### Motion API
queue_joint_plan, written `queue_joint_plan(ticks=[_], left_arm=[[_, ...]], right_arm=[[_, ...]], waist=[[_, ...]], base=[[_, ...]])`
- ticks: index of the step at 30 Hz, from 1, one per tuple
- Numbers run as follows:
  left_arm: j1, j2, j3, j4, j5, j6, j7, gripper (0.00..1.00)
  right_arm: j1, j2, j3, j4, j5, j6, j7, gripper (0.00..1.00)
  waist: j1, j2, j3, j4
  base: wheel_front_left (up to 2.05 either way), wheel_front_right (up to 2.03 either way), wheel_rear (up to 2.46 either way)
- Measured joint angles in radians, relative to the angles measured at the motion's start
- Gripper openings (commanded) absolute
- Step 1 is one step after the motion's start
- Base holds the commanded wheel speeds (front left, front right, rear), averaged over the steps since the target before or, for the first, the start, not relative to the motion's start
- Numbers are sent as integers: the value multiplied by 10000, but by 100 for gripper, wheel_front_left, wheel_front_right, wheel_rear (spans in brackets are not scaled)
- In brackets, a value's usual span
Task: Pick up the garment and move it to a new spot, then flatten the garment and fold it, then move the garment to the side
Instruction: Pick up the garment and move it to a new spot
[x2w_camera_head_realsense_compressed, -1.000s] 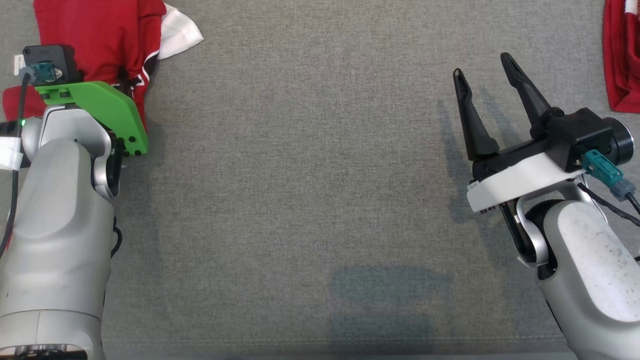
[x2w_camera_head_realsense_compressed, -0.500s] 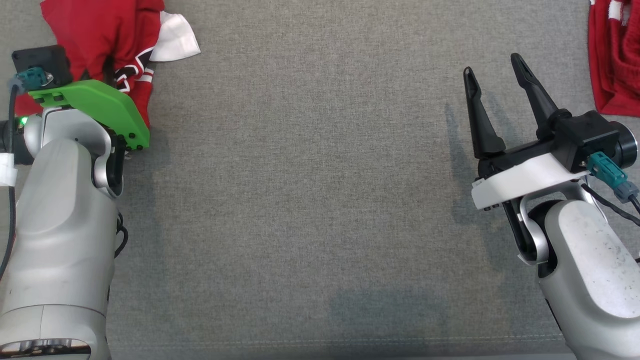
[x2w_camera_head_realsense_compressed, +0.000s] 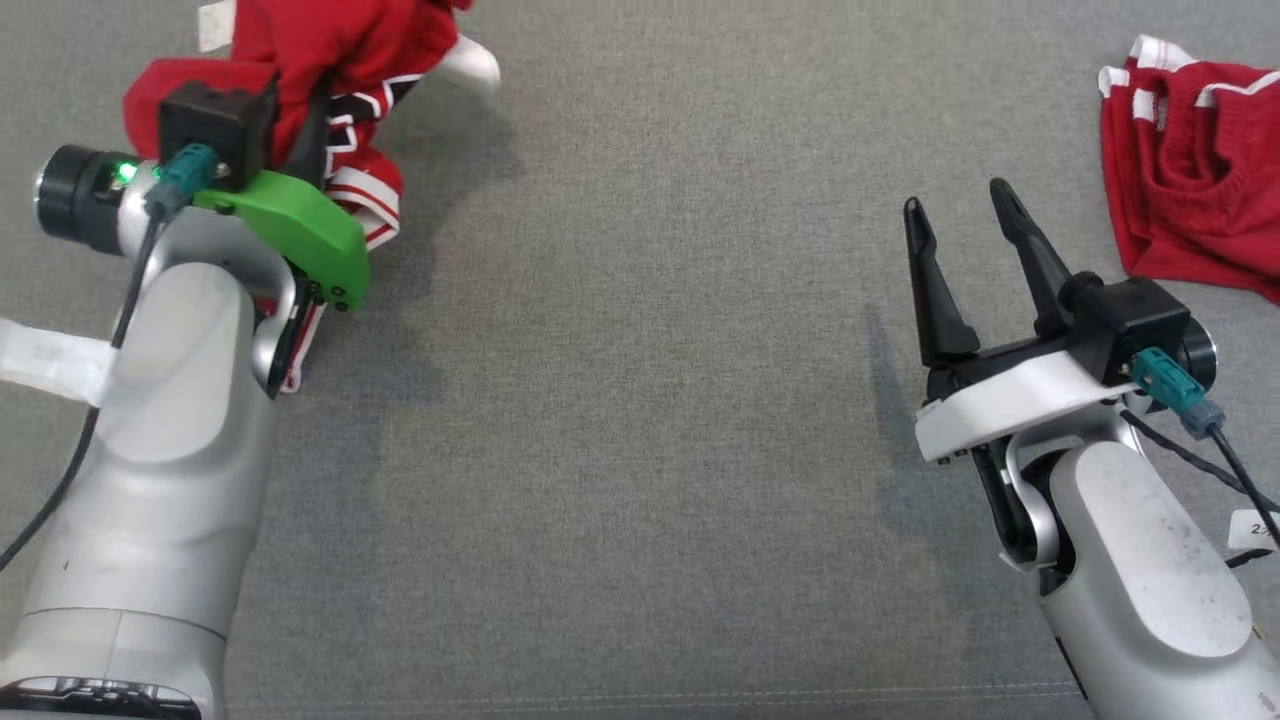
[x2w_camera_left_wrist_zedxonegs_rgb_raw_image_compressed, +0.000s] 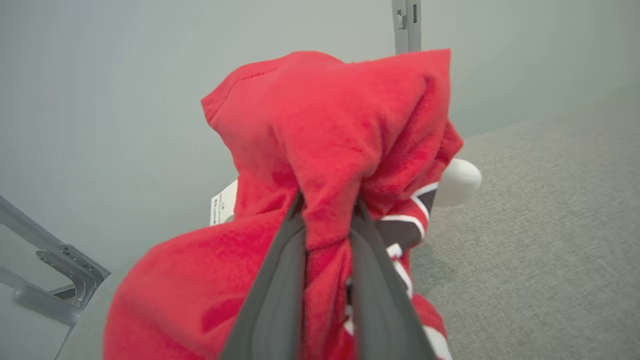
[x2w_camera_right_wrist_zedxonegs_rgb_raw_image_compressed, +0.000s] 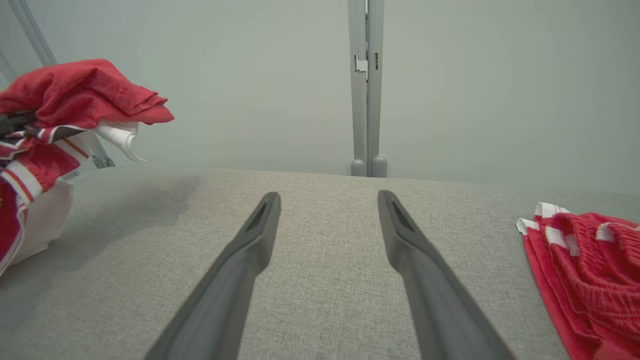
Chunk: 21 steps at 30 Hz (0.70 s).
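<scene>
The garment (x2w_camera_head_realsense_compressed: 340, 50) is a red jersey with white and black trim, bunched up at the far left of the grey surface. My left gripper (x2w_camera_left_wrist_zedxonegs_rgb_raw_image_compressed: 327, 200) is shut on a fold of its red cloth (x2w_camera_left_wrist_zedxonegs_rgb_raw_image_compressed: 325, 130), and the bundle hangs from the fingers with its lower part trailing toward the surface. In the head view the left fingers are mostly buried in the cloth. My right gripper (x2w_camera_head_realsense_compressed: 957, 200) stands open at the right, above bare surface, with nothing between its fingers (x2w_camera_right_wrist_zedxonegs_rgb_raw_image_compressed: 260, 235). From the right wrist the lifted garment (x2w_camera_right_wrist_zedxonegs_rgb_raw_image_compressed: 75, 95) shows at far left.
A second red garment with white-striped trim (x2w_camera_head_realsense_compressed: 1190, 210) lies folded at the far right, also in the right wrist view (x2w_camera_right_wrist_zedxonegs_rgb_raw_image_compressed: 585, 265). The grey padded surface (x2w_camera_head_realsense_compressed: 640, 400) stretches between the arms. A grey upright post (x2w_camera_right_wrist_zedxonegs_rgb_raw_image_compressed: 367, 90) stands behind it against a pale wall.
My left gripper has closed on the red garment and raised it, shifting right. The head view itself has moved. The right gripper has stayed open.
</scene>
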<state>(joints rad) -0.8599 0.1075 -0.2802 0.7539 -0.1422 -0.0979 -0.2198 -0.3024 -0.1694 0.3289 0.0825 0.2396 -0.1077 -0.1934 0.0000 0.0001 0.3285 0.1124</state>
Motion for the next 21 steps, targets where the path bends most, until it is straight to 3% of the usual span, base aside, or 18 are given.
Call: queue_joint_plan(ticks=[8, 21], left_arm=[[307, -278, -1551, -428, 571, -272, -13, 0], [1637, -612, -3745, -527, 523, -339, 178, 0]], right_arm=[[538, 247, 52, 374, 100, -10, -82, 100], [1074, 424, 209, 384, 169, -54, -82, 100]], waist=[[0, 0, -859, -538], [0, 0, -1417, -2339]], base=[[0, 0, 0], [0, 0, 0]])
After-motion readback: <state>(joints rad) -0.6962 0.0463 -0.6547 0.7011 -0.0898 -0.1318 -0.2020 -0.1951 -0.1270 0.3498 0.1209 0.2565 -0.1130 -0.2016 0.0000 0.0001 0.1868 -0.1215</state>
